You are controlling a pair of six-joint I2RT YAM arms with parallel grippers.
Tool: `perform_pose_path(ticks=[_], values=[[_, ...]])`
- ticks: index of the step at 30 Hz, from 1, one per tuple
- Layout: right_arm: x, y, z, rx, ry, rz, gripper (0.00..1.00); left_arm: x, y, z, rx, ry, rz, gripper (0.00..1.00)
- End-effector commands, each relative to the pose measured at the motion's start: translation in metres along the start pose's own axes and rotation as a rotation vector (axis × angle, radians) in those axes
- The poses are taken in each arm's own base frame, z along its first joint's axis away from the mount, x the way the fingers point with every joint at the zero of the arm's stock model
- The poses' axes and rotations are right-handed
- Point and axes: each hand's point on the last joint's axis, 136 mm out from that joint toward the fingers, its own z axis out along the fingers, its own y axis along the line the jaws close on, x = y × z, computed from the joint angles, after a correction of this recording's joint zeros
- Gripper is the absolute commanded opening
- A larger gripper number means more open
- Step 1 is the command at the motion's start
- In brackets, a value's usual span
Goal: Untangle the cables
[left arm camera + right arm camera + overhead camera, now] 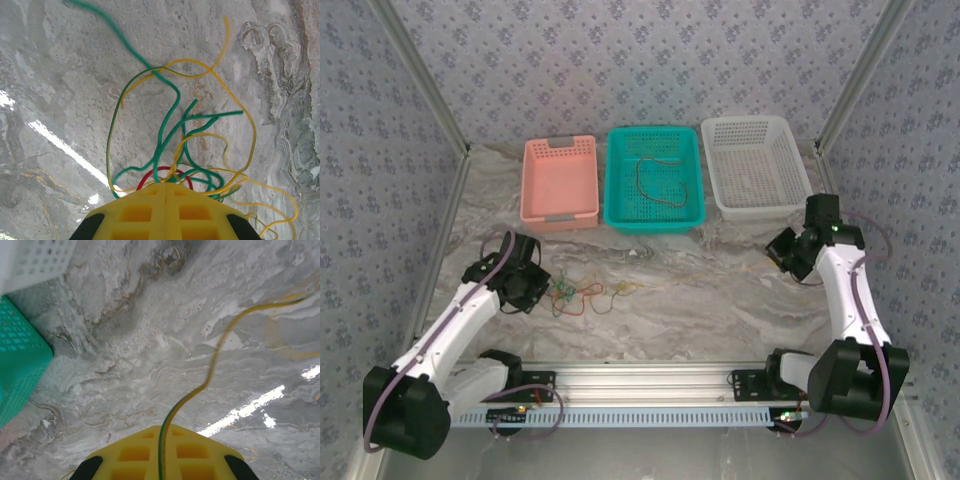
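Leftward, cables (582, 293) bunched, open table (720, 290) rightward.

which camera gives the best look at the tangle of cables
The left wrist view: the tangle lies close up, with green, yellow and red loops easy to trace. The top view shows it as a small clump by the left gripper. The right wrist view shows one yellow-green cable.
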Motion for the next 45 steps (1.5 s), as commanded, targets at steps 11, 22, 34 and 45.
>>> perform_pose_path(ticks=[11, 22, 34, 45], values=[[-0.041, 0.061, -0.095, -0.125, -0.268, -0.034, 0.00, -0.005, -0.028, 0.018, -0.009, 0.044, 0.058, 0.00], [-0.103, 0.098, -0.215, -0.262, -0.574, 0.038, 0.00, -0.032, -0.017, 0.019, -0.076, -0.013, 0.098, 0.00], [-0.103, 0.181, -0.261, -0.510, -0.618, -0.230, 0.00, 0.003, -0.114, 0.014, 0.208, 0.110, 0.190, 0.01], [-0.091, 0.249, -0.273, -0.750, -0.594, -0.489, 0.00, 0.032, -0.168, -0.054, 0.339, 0.089, 0.201, 0.66]])
